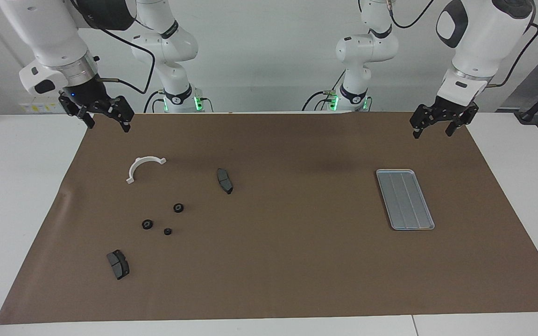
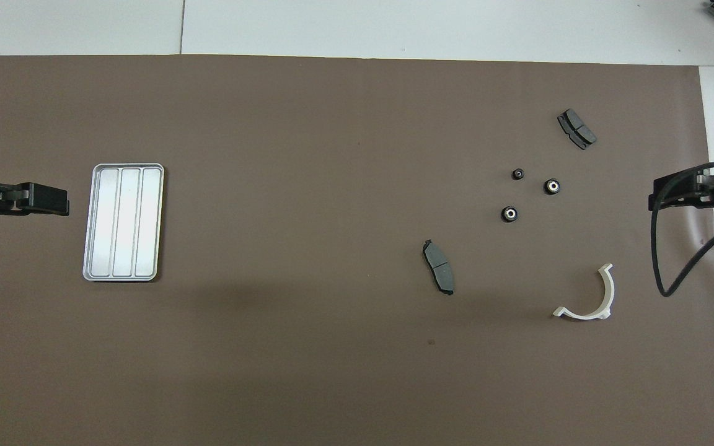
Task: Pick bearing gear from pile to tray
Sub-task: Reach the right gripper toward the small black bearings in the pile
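Brown paper covers the white worktop (image 1: 17, 210) in the facing view. Both tools hang raised and spread, grasping nothing: the right tool (image 1: 106, 122) over the paper's edge near the white bracket (image 1: 144, 167), the left tool (image 1: 433, 129) over the paper's edge, the tray (image 1: 405, 199) lying beside it, toward the middle. The tray holds nothing. Three black bearing gears (image 1: 179, 207) lie beside the bracket, farther from the robots.

From overhead, the tray (image 2: 124, 167) is bare and well apart from the bracket (image 2: 589, 297); the gears (image 2: 509, 214) lie untouched between two brake pads (image 2: 439, 267). Nothing appears moved yet, so every pick seems left to do.
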### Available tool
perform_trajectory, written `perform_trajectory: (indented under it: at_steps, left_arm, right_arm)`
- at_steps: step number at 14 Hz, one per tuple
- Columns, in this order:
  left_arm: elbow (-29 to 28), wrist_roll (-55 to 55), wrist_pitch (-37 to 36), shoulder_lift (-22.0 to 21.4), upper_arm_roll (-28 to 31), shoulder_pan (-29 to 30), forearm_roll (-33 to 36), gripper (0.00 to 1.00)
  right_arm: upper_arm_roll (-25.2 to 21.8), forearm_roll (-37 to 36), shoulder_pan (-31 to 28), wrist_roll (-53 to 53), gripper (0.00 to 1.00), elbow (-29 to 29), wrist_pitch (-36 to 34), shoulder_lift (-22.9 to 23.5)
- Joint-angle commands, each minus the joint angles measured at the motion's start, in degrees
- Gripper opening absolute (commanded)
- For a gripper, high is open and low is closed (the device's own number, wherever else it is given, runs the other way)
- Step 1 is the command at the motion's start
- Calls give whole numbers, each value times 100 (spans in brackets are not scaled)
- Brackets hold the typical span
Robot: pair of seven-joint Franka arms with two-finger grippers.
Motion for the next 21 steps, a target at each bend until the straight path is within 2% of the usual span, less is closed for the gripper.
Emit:
perform_trajectory:
  at_steps: [1, 6, 9, 11, 17, 21]
  left_arm:
    - [-88, -33, -54, -120, -44, 89, -68, 100]
    - [-88, -33, -54, -120, -44, 89, -68, 100]
    - [-88, -33, -54, -120, -44, 89, -68, 100]
    - [-88, -33, -54, -120, -44, 89, -68, 100]
    - [-88, -33, -54, -120, -44, 89, -68, 100]
    - [-88, -33, -54, -120, -44, 89, -68, 100]
  right_arm:
    - [25, -5, -37, -95, 100, -150, 51, -125]
    - [25, 56, -29, -130, 100, -299, 235, -169]
    - [226, 83, -29, -130, 100, -817, 1147, -222]
    - [306, 74, -29, -130, 100, -784, 1508, 162]
    - [604, 13, -29, -183, 100, -722, 3151, 1560]
    - [614, -14, -20, -183, 100, -731, 3741, 2185]
